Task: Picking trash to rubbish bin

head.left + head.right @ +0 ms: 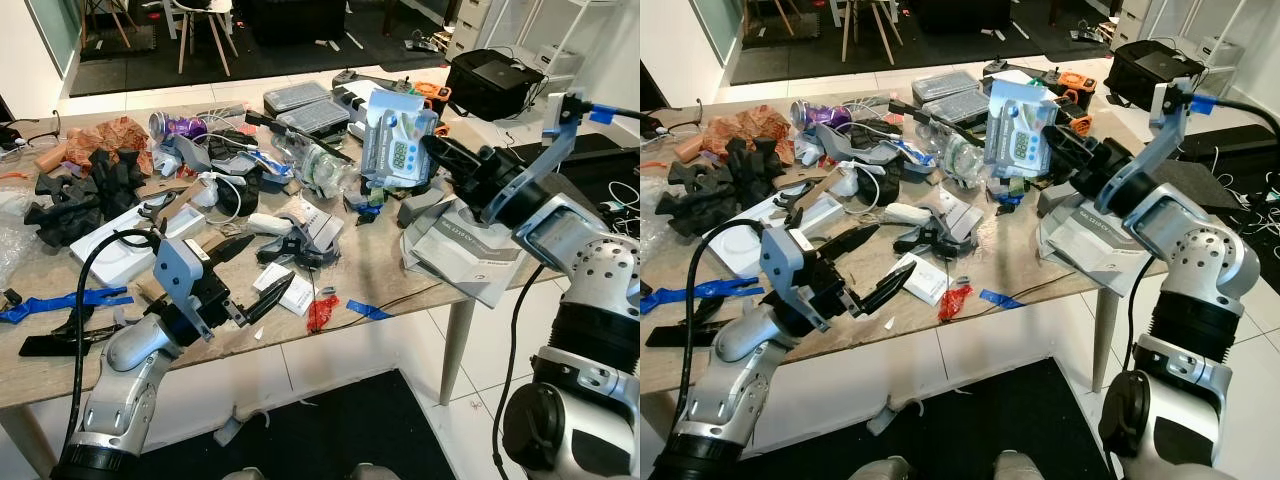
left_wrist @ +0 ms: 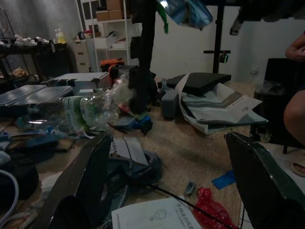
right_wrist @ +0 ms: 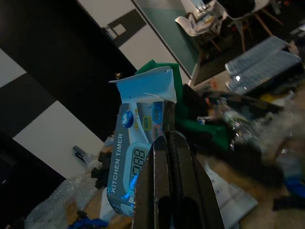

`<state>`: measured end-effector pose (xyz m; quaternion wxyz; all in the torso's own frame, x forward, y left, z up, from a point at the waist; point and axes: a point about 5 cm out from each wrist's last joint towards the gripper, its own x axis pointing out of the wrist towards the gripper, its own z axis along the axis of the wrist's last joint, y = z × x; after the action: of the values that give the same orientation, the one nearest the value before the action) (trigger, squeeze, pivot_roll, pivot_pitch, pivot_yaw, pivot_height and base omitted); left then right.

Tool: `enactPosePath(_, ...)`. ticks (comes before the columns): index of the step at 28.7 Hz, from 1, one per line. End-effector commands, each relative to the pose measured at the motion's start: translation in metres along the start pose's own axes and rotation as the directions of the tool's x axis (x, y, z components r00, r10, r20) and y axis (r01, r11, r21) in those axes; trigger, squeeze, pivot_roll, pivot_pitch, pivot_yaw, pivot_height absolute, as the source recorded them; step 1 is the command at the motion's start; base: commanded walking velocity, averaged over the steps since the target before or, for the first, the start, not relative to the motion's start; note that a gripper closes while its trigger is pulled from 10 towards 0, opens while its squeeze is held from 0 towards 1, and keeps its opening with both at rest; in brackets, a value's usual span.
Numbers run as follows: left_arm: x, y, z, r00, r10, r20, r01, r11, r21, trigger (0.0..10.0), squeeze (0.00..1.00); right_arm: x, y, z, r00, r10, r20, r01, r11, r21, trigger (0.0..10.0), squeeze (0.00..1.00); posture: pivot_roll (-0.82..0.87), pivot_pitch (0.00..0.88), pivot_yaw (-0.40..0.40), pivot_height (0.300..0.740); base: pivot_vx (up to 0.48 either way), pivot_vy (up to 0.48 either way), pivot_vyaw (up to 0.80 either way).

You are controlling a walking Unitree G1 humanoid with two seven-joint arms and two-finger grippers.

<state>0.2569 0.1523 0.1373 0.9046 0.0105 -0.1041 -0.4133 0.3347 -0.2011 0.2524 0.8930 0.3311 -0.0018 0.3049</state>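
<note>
My right gripper is raised above the table's far right side, shut on a blue and white kitchen timer package; the right wrist view shows the fingertips pinching its edge. My left gripper hovers low over the near part of the wooden table, open wide, with a white printed card just beyond it. A crumpled red wrapper lies right of the card. A crushed clear plastic bottle lies mid-table, and a purple can at the back left.
Clutter covers the table: black foam pieces, blue tape strips, cables, grey cases, a folded booklet at the right edge. A black bag sits behind. A person's knee is near the table's right.
</note>
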Motion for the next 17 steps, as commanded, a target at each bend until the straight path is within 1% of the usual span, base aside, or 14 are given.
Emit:
enactPosePath(1, -0.001, -0.002, 0.0, 1.0, -0.005, -0.009, 0.005, 1.0, -0.008, 10.0, 0.0, 0.003, 0.007, 0.006, 1.0, 0.028, 0.012, -0.028, 1.0, -0.012, 10.0, 0.0, -0.02, 0.0, -0.026, 0.74, 0.0, 0.0, 0.0)
enactPosePath(3, 0.0, -0.002, 0.001, 1.0, -0.003, -0.003, 0.003, 1.0, -0.014, 10.0, 0.0, 0.004, 0.006, 0.005, 1.0, 0.025, 0.014, -0.026, 1.0, 0.01, 10.0, 0.0, -0.02, 0.0, -0.026, 0.74, 0.0, 0.0, 0.0)
enactPosePath(7, 0.001, -0.001, 0.006, 1.0, 0.005, 0.023, -0.005, 0.999, -0.035, 10.0, 0.0, 0.006, 0.011, 0.005, 0.997, 0.068, 0.021, -0.069, 0.997, 0.037, 10.0, 0.0, -0.02, 0.0, -0.026, 0.74, 0.0, 0.0, 0.0)
enactPosePath(8, 0.004, -0.001, 0.009, 0.999, 0.012, 0.04, -0.01, 0.999, -0.049, 10.0, 0.0, 0.007, 0.018, 0.005, 0.992, 0.125, 0.013, -0.125, 0.991, 0.053, 10.0, 0.0, -0.02, 0.0, -0.026, 0.74, 0.0, 0.0, 0.0)
enactPosePath(10, 0.01, -0.001, 0.012, 0.998, 0.026, 0.049, -0.023, 0.997, -0.067, 10.0, 0.0, 0.008, 0.024, 0.001, 0.986, 0.165, -0.007, -0.164, 0.985, 0.057, 10.0, 0.0, -0.02, 0.0, -0.026, 0.74, 0.0, 0.0, 0.0)
enactPosePath(11, 0.013, -0.001, 0.014, 0.998, 0.037, 0.053, -0.033, 0.997, -0.077, 10.0, 0.0, 0.009, 0.025, -0.001, 0.985, 0.174, -0.017, -0.172, 0.983, 0.058, 10.0, 0.0, -0.02, 0.0, -0.026, 0.74, 0.0, 0.0, 0.0)
enactPosePath(12, 0.018, 0.0, 0.018, 0.995, 0.055, 0.078, -0.047, 0.993, -0.11, 10.0, 0.0, 0.011, 0.026, -0.004, 0.983, 0.181, -0.03, -0.179, 0.982, 0.057, 10.0, 0.0, -0.02, 0.0, -0.025, 0.74, 0.0, 0.0, 0.0)
enactPosePath(14, 0.024, -0.001, 0.025, 0.992, 0.061, 0.111, -0.042, 0.985, -0.165, 10.0, 0.0, 0.014, 0.026, -0.007, 0.983, 0.18, -0.038, -0.178, 0.982, 0.059, 10.0, 0.0, -0.02, 0.0, -0.025, 0.74, 0.0, 0.0, 0.0)
enactPosePath(17, 0.032, -0.005, 0.029, 0.993, 0.045, 0.105, -0.023, 0.98, -0.198, 10.0, 0.0, 0.017, 0.023, -0.011, 0.985, 0.168, -0.044, -0.165, 0.984, 0.069, 10.0, 0.0, -0.02, 0.0, -0.024, 0.74, 0.0, 0.0, 0.0)
